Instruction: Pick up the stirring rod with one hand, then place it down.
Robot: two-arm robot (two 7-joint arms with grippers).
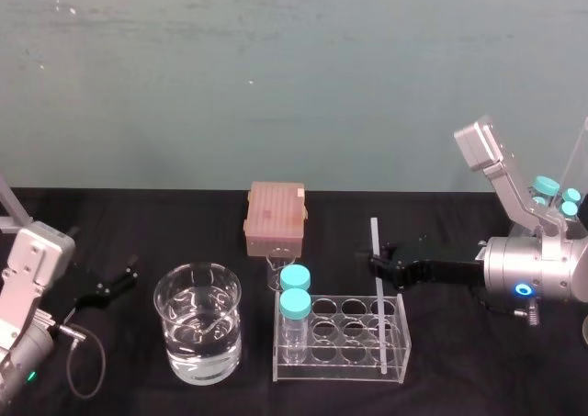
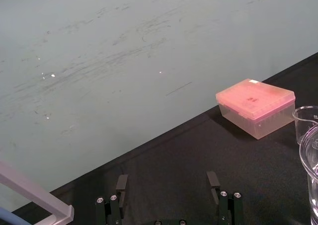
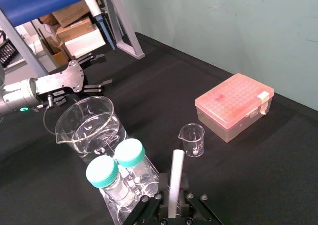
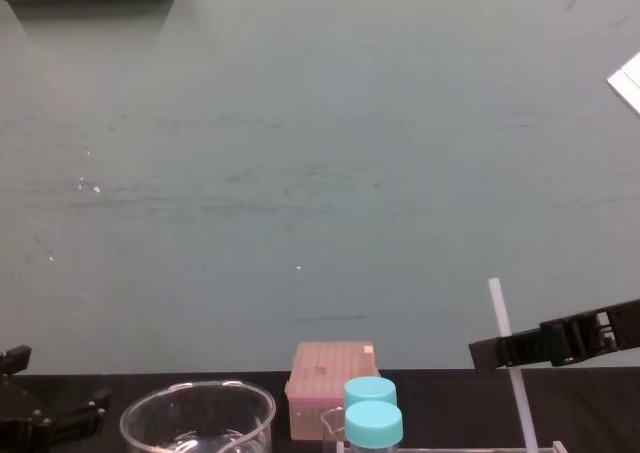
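At right of the counter [image 1: 459, 379]: right hand [image 1: 375, 262] reaches in level from the side, pinching the rod [image 1: 380, 329] high on its shaft, well above the rack [image 1: 344, 354]. Rod's foot sits in a cell at the rack's right end, and its top leans a little toward the robot's left. Left hand [image 1: 115, 286] is parked far left over the counter, fingers spread, holding nothing.

Step in hand, as judged: drawing the rod up out of the rack. Best done along the rod's own lean rather than dead vertical, so the foot does not catch the cell rim and drag the light rack. Grip wants to be firm, not hard, since a smooth round shaft may swivel or slip between flat fingers. Keep wide of the two bottles [image 1: 296, 303] at the rack's left end and the beaker [image 1: 197, 322] of water beyond them.

Rod: thin, straight, white and translucent, even along its length, with a flat-cut top, far taller than the bottles. Looks rigid and slick, probably brittle.
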